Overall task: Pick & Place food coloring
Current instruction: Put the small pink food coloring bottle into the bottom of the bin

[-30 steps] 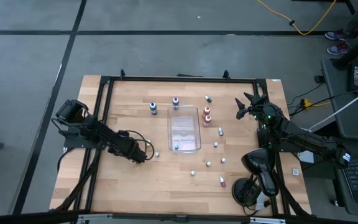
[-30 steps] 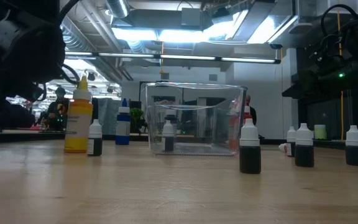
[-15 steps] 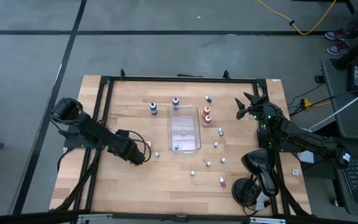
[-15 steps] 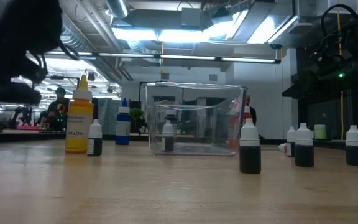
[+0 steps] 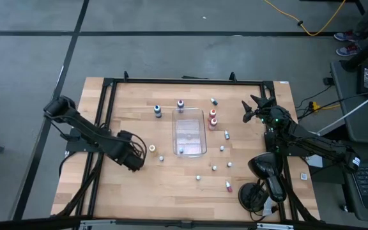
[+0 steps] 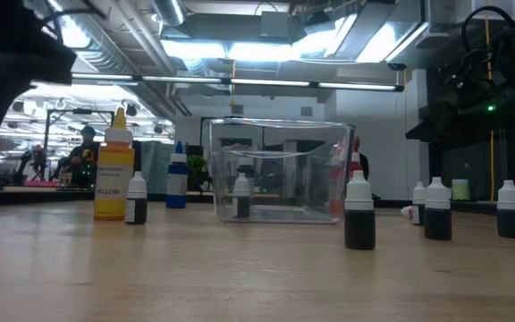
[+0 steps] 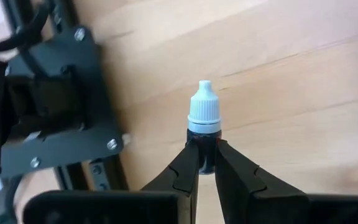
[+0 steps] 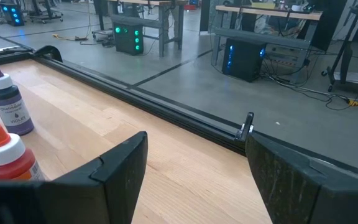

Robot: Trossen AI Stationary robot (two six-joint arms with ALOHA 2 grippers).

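Observation:
My left gripper (image 5: 136,161) hangs over the table's left part, shut on a tiny dark food coloring bottle (image 7: 204,134) with a pale cap. The low view shows only a dark part of that arm at the upper left. A yellow bottle (image 5: 152,148) and a small dark one (image 5: 161,157) stand beside it on the table. More bottles stand around the clear tray (image 5: 190,121), and one (image 6: 242,195) stands inside it. At the right side my right gripper (image 5: 254,108) waits open, touching nothing. My left gripper pinches the bottle's dark body (image 7: 205,152), just below the pale cap, between its two fingertips (image 7: 188,163). The cap (image 7: 204,110) sticks out past the fingertips. The fingers slant steeply down from above. The bottle is lifted clear of the wood.
Blue (image 5: 158,111), purple (image 5: 181,104), red (image 5: 213,115) and orange (image 5: 213,123) bottles stand at the tray's far end. Several small ones (image 5: 222,148) and a pink one (image 5: 228,186) dot the near right. A black frame (image 5: 107,115) edges the table.
My left gripper has risen and drawn back toward the table's left edge, staying shut on the small bottle. In the low view its dark bulk has climbed out toward the upper left. From above, the yellow bottle now shows free of it.

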